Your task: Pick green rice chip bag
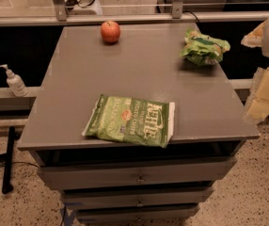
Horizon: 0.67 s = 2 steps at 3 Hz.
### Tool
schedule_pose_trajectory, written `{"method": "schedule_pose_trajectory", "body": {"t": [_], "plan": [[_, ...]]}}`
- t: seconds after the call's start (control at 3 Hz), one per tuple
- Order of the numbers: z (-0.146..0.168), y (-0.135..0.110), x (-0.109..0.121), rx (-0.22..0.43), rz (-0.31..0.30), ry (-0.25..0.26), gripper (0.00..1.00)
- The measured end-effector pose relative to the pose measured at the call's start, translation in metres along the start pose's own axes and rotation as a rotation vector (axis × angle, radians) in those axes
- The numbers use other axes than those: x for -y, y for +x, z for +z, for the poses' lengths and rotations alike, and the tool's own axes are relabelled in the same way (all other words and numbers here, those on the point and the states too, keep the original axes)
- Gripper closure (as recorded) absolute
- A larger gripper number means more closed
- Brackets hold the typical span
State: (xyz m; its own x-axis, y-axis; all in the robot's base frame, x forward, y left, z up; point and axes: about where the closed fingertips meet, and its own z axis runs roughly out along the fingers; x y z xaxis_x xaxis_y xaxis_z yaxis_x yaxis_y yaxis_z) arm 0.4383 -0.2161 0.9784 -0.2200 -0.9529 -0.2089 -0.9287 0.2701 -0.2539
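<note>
A: Which step were you on?

B: The approach. The green rice chip bag (204, 47) sat untouched at the desk's (78, 79) far right corner. Your pincer (260, 95) hung off the right edge, near it. Released, not clenched. You needed to swing left, over the bag.

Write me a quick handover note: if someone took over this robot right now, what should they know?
The gripper is the pale shape at the picture's right edge, beside the table and apart from everything on it.
The green rice chip bag lies crumpled at the table's far right corner, nearest the gripper.
The apple at the far edge and the flat Kettle bag at the near edge are not wanted.
Done: nothing picked yet.
Left: reach the bag, grip it, lift it.
</note>
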Motion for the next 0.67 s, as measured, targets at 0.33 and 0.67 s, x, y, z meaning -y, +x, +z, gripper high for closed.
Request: {"method": "schedule_pose_trajectory", "body": {"t": [0.33,0.67], "plan": [[-0.0008,-0.0001,0.0001,0.000,0.000,0.003,0.00],[-0.0106,0.0027,0.0090,0.057,0.001,0.067,0.00]]}}
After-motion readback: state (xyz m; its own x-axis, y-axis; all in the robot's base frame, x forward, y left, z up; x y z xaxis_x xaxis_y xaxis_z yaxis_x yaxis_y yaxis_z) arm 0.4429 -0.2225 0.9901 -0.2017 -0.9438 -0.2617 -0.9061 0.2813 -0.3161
